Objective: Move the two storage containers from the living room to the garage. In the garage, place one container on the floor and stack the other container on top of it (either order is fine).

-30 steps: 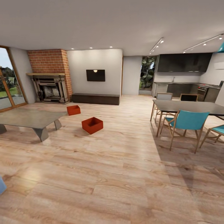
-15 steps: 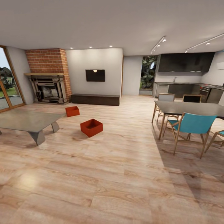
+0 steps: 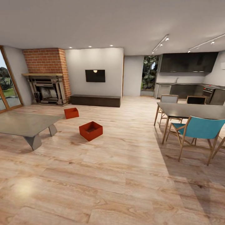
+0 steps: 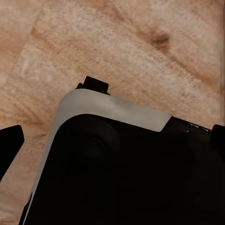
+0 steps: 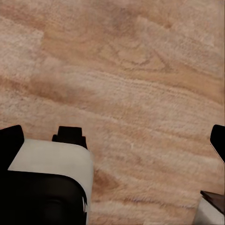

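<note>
Both storage containers rest on the living room plank floor: the near container (image 3: 91,130) mid-floor, the far container (image 3: 71,112) twd. the fireplace (image 3: 46,89). Robot approaches; better to stop square to the near one, w/ reach room. Pincer state, both arms: open.

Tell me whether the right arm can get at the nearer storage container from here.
Probably not yet. The nearer storage container sits well ahead across bare wood-plank floor; nothing blocks the way, but the robot must drive closer.
</note>
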